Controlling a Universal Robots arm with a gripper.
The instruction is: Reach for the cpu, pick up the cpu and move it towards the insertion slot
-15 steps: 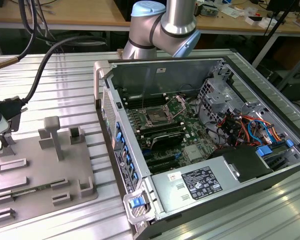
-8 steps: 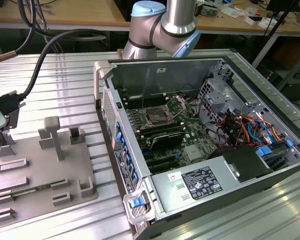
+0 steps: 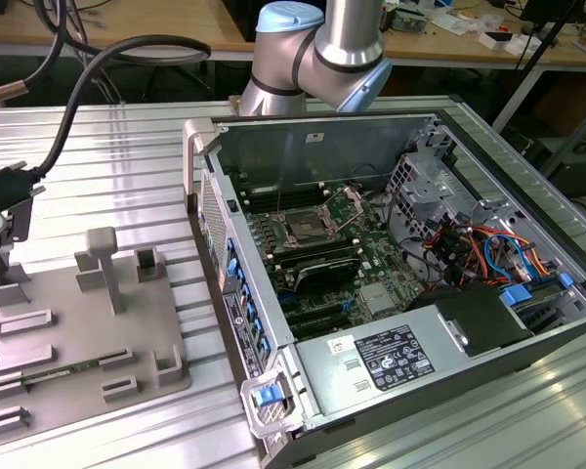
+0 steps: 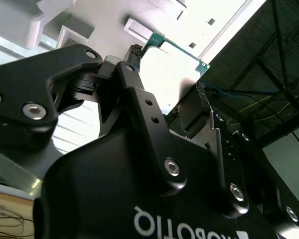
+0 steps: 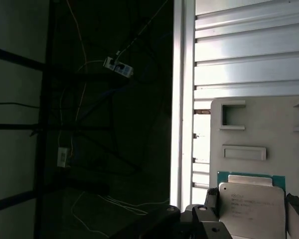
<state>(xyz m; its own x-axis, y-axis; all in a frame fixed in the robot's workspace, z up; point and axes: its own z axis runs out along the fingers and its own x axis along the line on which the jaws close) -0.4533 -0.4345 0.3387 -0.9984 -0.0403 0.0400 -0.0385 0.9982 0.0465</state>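
On the ribbed aluminium tabletop (image 3: 107, 147) you've got two main items: a grey plastic fixture (image 3: 68, 322) at the exterior view's left and an open PC case (image 3: 400, 127) centre-right, close beside it. Behind are wooden workbenches (image 3: 127, 20) w/ clutter. The UR arm (image 3: 317, 54) rises just behind the case's back wall, and a thick black cable (image 3: 78, 107) loops off to the left.

Your hand (image 5: 253, 219) is pinching the cpu (image 5: 249, 199) by two opposite edges, silvery face and green rim showing in the first wrist view. It's at the fixture, near the tabletop's edge; it's lifted clear. Beyond that edge is dark floor w/ loose wires.

The insertion slot (image 3: 303, 230) sits on the motherboard (image 3: 371, 259) inside the case, w/ black memory slots (image 3: 317, 262) just beside it. Case walls, a drive cage (image 3: 425, 186) and red/blue wiring (image 3: 479, 249) ring the board. A green memory stick (image 3: 54, 374) lies in the fixture.
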